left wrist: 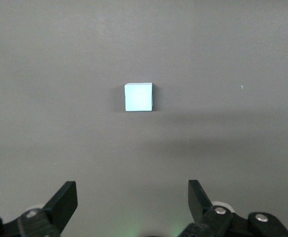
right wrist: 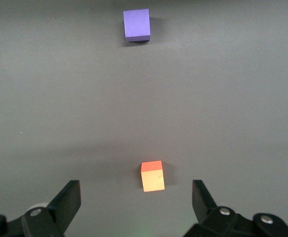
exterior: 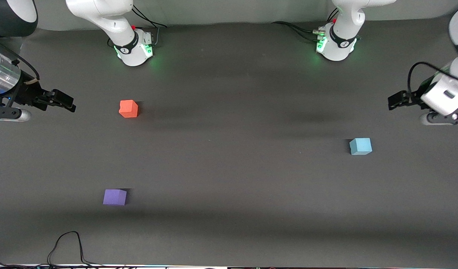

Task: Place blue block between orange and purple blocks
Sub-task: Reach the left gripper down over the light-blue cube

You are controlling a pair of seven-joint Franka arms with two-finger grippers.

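Sky-blue cube: the blue block [exterior: 360, 146] sits alone on the dark grey table [exterior: 229, 168], toward the left arm's end, roughly midway between the robots' edge and the camera's edge.
Surface and build: matte, crisp edges, looks like foam or light painted wood; judged light and fairly stiff, not fragile, unlikely to slip between pads.
Where to grip: two opposite upright faces, near mid-height; in the left wrist view the block [left wrist: 139, 97] lies square to the fingers, so little wrist turn looks needed.
Left gripper: the left gripper [exterior: 396, 100] hangs over the left arm's end edge of the table, fingers spread wide, nothing between them; the block is well apart from it, ahead of the open fingers [left wrist: 63, 201].
Right gripper: the right gripper [exterior: 64, 101] hangs over the right arm's end edge, released and empty, waiting.
Targets: the orange block [exterior: 128, 108] and the purple block [exterior: 114, 197] both lie toward the right arm's end, orange nearer the robots' edge, purple nearer the camera's edge, well apart with bare cloth between.
Gap: wide enough for one cube with room to spare, by my judgement.
Obstructions: none on the path across the table's middle; a black cable [exterior: 68, 246] loops at the camera's edge, clear of the gap.
Risk: long carry across; knocking either target on set-down.
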